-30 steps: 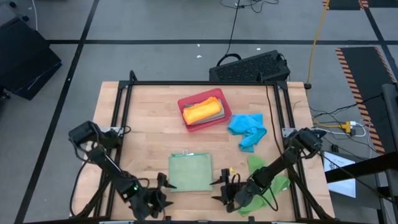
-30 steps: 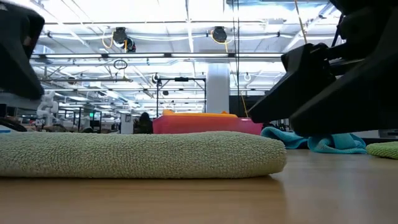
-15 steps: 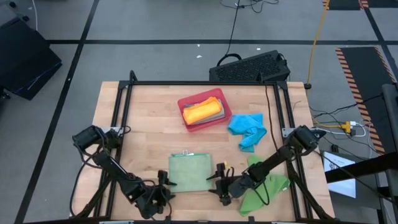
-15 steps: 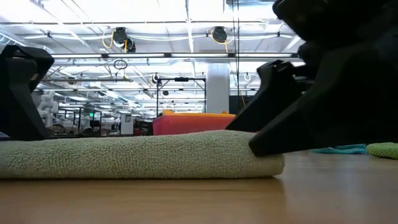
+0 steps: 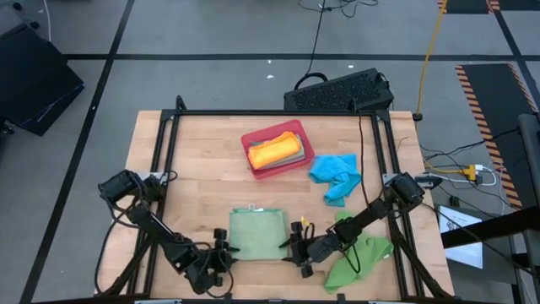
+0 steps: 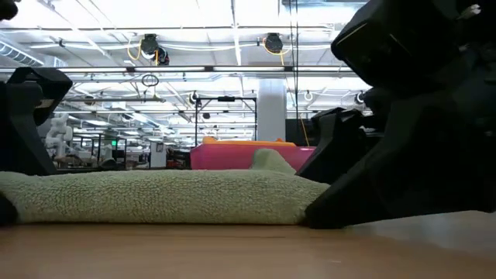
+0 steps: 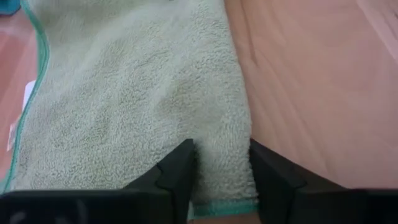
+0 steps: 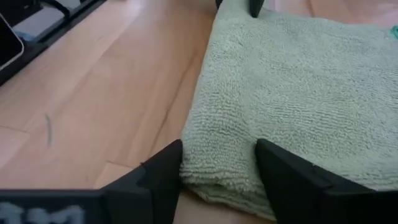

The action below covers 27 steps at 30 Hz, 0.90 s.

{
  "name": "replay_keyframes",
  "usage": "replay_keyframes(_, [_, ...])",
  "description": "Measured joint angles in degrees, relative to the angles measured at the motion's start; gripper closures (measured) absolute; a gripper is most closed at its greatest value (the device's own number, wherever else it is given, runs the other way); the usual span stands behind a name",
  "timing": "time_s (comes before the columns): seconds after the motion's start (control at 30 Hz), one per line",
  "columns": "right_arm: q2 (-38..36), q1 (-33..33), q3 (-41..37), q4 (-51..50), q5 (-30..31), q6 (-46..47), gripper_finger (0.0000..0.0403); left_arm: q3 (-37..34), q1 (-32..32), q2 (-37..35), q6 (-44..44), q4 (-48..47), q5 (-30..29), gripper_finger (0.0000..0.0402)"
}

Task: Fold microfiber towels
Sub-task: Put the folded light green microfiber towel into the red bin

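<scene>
Left gripper (image 5: 221, 256) and right gripper (image 5: 297, 247) straddle near corners of half-folded sage green microfiber towel (image 5: 258, 234) by table's (image 5: 202, 160) front edge, jaws parted around cloth | soft, limp, light; pinch corners, lift together.

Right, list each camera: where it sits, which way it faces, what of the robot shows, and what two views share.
High view: above the table, looking down at a slant; both arms, left gripper and right gripper at the sage green towel.
Low view: at table-top height, level across the towel to the red tray; dark arm bodies at both sides.
Left wrist view: fingers straddle the towel's corner.
Right wrist view: fingers straddle its other near corner.
All four views share that towel.
</scene>
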Motion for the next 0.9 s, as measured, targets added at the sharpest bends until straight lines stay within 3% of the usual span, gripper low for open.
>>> replay_keyframes(0.27, [0.32,-0.75,-0.05,2.93,0.14,0.93,0.0356,-0.32,1.1,-1.15,0.7,-0.91,0.52,0.0382])
replay_keyframes(0.33, [-0.33,-0.94,-0.09,3.15,-0.62,0.73,0.0384,-0.54,1.3,-2.71,1.9,-1.78,0.52,0.039])
replay_keyframes(0.53, [-7.01,-2.04,-0.17,0.07,-0.67,-1.01,0.037,-0.44,2.48,-11.65,6.46,-4.83,1.33,0.0381])
replay_keyframes(0.9, [-28.27,-10.01,-0.13,-17.28,-0.36,-12.38,0.0383,-0.39,11.27,-30.06,24.75,-8.61,-1.5,0.0386])
